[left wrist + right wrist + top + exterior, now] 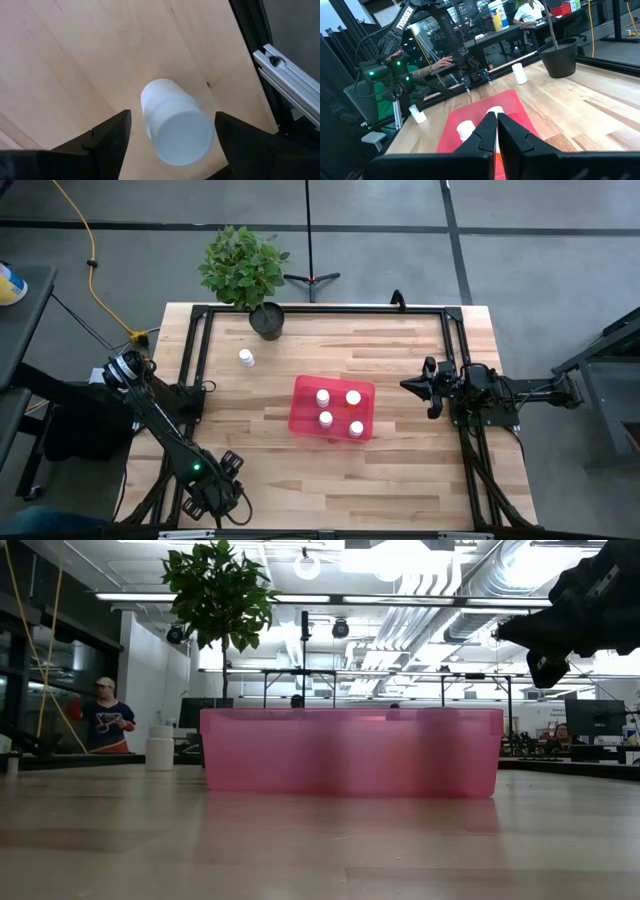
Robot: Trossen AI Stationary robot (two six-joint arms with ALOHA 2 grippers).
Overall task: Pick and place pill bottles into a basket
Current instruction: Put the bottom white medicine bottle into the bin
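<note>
Basket (333, 408): mid-table, four white-capped pill bottles (338, 410) inside, bare wood all round.
Loose bottle (246, 358): left of basket, near plant pot (267, 321).
Left gripper (172, 137): at the near-left table corner from the basket, fingers wide, straddling another bottle (175, 127) without touching; both wrist views show this bottle.
Right gripper (424, 387): right of basket, fingers closed, empty.

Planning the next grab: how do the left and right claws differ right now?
Left claw is open, straddling a white pill bottle by the table's edge; right claw is shut. Left claw points down at the wood; right claw points across at the basket. Neither holds anything.
</note>
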